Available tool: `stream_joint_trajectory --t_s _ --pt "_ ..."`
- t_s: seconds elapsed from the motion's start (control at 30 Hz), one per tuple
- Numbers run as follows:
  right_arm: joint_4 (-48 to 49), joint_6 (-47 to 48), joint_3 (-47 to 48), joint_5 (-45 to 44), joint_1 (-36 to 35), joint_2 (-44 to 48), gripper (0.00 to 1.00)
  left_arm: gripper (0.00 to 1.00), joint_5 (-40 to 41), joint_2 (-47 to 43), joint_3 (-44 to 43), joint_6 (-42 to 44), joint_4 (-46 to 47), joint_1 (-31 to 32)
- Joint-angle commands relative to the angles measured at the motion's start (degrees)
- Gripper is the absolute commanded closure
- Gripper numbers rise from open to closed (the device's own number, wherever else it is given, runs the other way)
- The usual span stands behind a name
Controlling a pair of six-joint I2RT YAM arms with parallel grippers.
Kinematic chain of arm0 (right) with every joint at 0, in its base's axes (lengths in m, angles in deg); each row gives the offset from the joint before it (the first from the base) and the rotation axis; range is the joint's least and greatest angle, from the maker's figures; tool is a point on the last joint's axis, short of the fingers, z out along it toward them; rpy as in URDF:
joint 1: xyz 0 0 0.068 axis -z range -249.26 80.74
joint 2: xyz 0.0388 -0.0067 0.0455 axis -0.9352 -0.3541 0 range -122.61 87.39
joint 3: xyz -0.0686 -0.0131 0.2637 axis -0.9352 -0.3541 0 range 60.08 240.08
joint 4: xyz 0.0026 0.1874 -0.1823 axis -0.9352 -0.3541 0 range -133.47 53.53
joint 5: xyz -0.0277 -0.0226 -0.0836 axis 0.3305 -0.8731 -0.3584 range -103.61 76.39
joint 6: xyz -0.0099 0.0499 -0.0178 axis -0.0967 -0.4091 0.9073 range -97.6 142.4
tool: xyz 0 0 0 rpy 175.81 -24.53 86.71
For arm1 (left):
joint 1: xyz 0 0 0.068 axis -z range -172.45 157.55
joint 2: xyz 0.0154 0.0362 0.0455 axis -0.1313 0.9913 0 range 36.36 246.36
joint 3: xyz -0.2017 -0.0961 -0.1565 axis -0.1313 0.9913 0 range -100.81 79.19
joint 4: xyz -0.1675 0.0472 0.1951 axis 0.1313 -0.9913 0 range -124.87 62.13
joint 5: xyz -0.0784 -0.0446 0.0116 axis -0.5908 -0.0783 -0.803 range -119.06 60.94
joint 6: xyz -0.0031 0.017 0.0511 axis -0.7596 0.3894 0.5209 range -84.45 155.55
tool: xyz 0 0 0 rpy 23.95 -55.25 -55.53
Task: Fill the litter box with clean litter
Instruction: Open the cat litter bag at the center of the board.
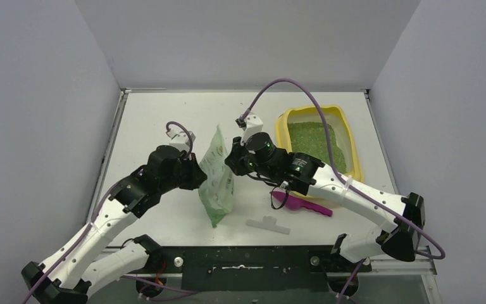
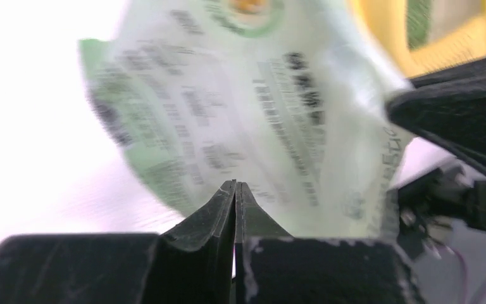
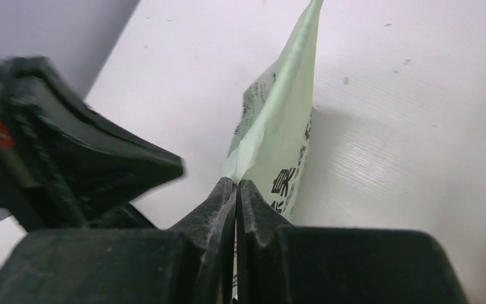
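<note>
Jaws closed on both arms. The right gripper [image 3: 236, 182] pinches the thin side seam of the bag [image 1: 218, 177], whose film runs straight down into its tips. The left gripper [image 2: 235, 185] is closed too, with its tips against the printed face of the bag, but its wrist view does not show whether any film is caught between them. The bag is held up in the air between the two arms. The box [image 1: 316, 111] lies at the far right, well apart from the bag, and already holds a layer of green litter [image 1: 313, 142]. A magenta scoop [image 1: 304, 204] and a white clip [image 1: 269, 223] lie near the right arm.

Likely failures from this state:

- **Slip:** each hold is at most a narrow pinch on slick film, so the weight of the contents could pull the seam out during a lift.
- **One-sided carry:** if the left tips caught nothing, the bag would hang from the right seam alone and swing or fold.
- **Tear:** the film would stretch if the arms moved apart.
- **Spill:** if the bag tilted before its mouth was over the box, granules would scatter on the table — the gap to cross is wide.
- **Snag:** the right arm's purple cable arches over the box.
</note>
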Motion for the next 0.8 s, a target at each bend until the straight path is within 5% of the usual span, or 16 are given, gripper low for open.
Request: stream_joint_trajectory --t_s 0.0,0.13,0.23,0.33,0.43,0.67,0.77 --pt "-6.27 3.98 3.57 -11.89 0.29 4.33 1.0 1.0 18.95 -3.21 -8.66 5.19 -9.87 -0.12" --pt "-8.56 3.63 3.21 -11.6 0.35 5.19 1.0 1.0 17.73 -2.16 -11.15 6.99 -10.04 0.41" --pt "-8.27 3.45 3.53 -9.63 0.34 4.5 1.0 1.0 8.57 -1.76 -8.82 6.81 -3.76 0.52" --pt "-6.9 3.38 3.18 -9.08 0.32 4.57 1.0 0.69 -4.16 -1.18 -5.17 4.38 6.93 0.48" --pt "-6.03 3.28 3.27 -8.15 0.36 4.94 1.0 0.57 -12.54 1.85 -3.42 2.12 12.06 0.49" --pt "-5.32 2.37 3.04 -7.53 0.36 5.43 1.0 0.54 -22.53 4.07 1.92 -4.51 27.22 0.57" --pt "-5.15 2.21 3.18 -7.42 0.36 5.54 1.0 0.54 -22.15 5.1 1.06 -3.56 25.51 0.91"
